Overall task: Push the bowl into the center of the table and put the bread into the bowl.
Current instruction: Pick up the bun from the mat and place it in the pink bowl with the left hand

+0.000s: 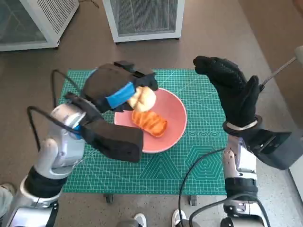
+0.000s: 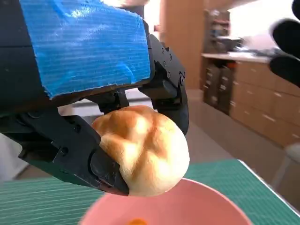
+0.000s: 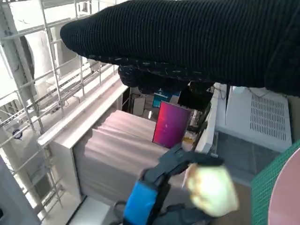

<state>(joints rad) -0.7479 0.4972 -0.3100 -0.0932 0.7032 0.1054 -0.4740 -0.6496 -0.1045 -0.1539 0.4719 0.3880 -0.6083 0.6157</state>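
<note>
A: Where is the bread, and what holds it?

B: The left hand (image 1: 118, 87) — black, with blue tape over its back — grips a pale round bread roll (image 1: 143, 98) between its fingers; the roll hangs over the far left rim of the pink bowl (image 1: 175, 116); whether it touches the rim cannot be told.

A: And the bowl?

B: It sits near the middle of the desk (image 1: 199, 156), on a green cutting mat (image 1: 189, 165) that covers the top; inside lies an orange-brown pastry (image 1: 149, 122), just beside and below the roll.

A: The other hand?

B: The right hand (image 1: 232, 92), in a black knitted glove, is raised to the right of the bowl — fingers apart, holding nothing, well clear of the rim.

A: What surrounds the desk?

B: Two white ventilated cabinets (image 1: 144, 19) stand on the floor beyond the far edge; black cables (image 1: 199, 170) loop across the mat's near side by the right forearm; a person's shoes (image 1: 139, 220) show below the near edge.
</note>
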